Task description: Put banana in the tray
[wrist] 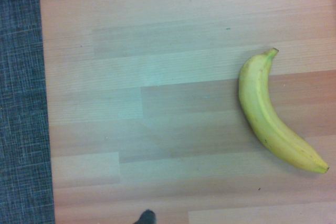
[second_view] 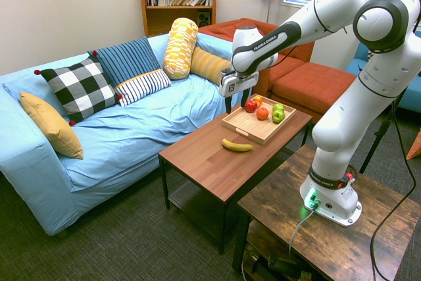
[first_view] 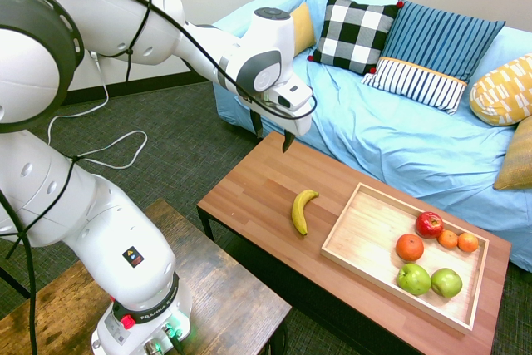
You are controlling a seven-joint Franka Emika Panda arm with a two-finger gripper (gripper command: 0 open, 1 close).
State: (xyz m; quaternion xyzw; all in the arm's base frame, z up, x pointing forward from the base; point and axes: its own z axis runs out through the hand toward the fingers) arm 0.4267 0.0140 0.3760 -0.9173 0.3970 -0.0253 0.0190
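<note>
I see the curved yellow banana (first_view: 302, 210) lying flat on the reddish-brown wooden table (first_view: 258, 184), just left of the shallow light-wood rectangular tray (first_view: 360, 239) and not touching it. My two-finger gripper (first_view: 272, 135) hangs above the table's far left end with its fingers spread apart and empty, well clear of the banana. In the tray I count a red apple (first_view: 429, 224), three oranges (first_view: 409, 247) and two green apples (first_view: 413, 278), bunched toward its right half.
</note>
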